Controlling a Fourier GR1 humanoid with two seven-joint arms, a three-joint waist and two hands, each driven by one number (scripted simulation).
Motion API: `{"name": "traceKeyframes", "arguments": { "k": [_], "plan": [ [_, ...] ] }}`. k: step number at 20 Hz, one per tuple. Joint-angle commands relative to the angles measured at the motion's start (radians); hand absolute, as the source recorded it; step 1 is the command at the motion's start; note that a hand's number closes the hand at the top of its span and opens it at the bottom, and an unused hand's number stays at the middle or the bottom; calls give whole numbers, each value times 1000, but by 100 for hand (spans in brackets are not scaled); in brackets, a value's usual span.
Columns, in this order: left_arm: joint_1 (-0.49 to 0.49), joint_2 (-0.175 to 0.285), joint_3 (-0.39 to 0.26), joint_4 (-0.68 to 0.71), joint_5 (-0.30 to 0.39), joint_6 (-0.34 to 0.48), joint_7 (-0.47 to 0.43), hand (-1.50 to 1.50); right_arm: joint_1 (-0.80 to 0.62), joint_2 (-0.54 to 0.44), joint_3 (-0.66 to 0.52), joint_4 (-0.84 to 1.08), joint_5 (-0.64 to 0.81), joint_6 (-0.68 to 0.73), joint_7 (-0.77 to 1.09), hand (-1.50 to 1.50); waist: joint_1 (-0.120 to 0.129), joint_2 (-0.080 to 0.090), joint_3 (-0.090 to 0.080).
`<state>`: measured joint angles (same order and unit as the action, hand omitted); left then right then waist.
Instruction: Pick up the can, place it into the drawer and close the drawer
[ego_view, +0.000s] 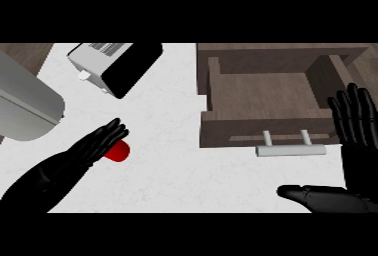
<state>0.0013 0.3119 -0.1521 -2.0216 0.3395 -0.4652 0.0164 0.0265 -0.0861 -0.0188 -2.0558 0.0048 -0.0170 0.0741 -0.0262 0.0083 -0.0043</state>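
The right hand (362, 170) is resting open at the right edge, fingers straight up; the left hand (88, 150), fingers straight, is partly covering the red can (118, 152) left of the open drawer (229, 131); uncurled, it is risking toppling the can.

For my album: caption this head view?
Left hand at the red can; drawer open, right hand resting beside it.

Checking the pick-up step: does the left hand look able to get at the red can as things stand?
Probably yes. The left hand is right beside the red can, its straight fingers overlapping it, and nothing on the white counter stands between them. The fingers are not yet curled round it.
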Motion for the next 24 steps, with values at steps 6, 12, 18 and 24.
{"name": "traceKeyframes", "arguments": {
  "k": [6,12,18,24],
  "plan": [
    [-42,304,190,223,381,-397,17,-150,84,-22,-52,18,-28,11,84,-150,19,-6,4],
    [-89,314,229,341,419,-458,90,-150,144,-8,-51,-52,-26,27,87,-150,21,-8,4],
    [-81,254,254,366,377,-451,119,-150,206,36,-41,6,-5,51,-38,-150,23,-8,4],
    [-183,174,264,469,272,-484,114,-150,198,-48,-178,-3,-131,145,8,-150,20,-8,4]
  ]
}}
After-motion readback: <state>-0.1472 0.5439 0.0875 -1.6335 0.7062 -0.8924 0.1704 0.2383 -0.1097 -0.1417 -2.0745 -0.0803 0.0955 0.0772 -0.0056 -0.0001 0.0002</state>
